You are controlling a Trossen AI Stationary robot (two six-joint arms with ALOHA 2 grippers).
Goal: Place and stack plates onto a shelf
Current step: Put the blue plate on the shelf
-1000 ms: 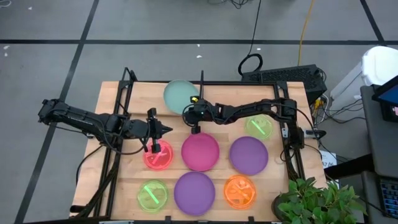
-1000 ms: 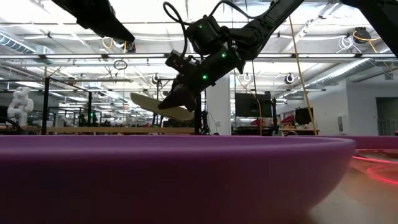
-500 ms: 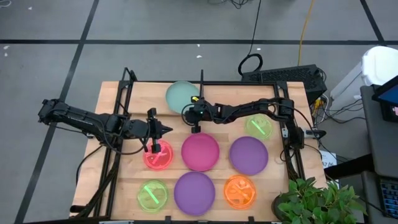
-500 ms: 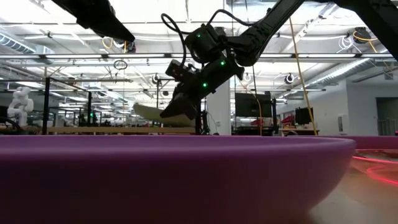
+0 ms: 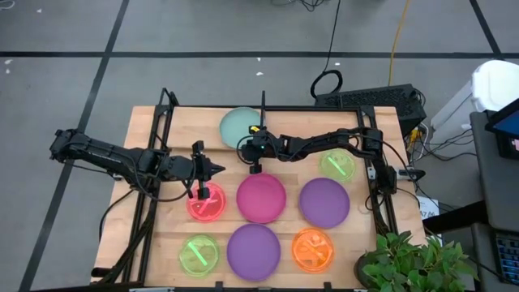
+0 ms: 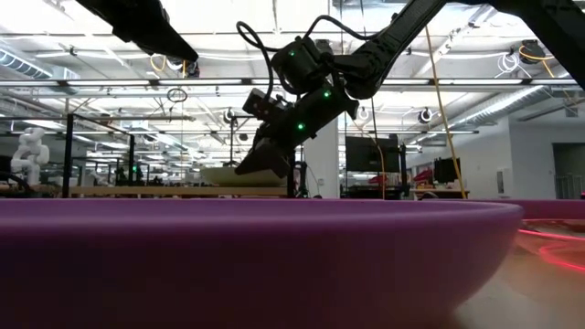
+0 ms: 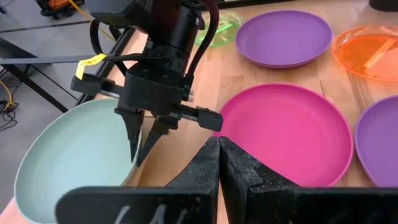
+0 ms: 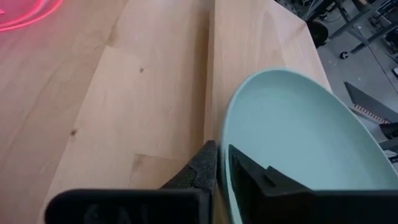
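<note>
Grey floor [image 5: 154, 243] lies open at the high view's left edge and upper right, while plates [image 5: 261, 197] crowd the centre and lower half, and an upright black post [image 5: 263, 104] blocks the upper middle.
</note>
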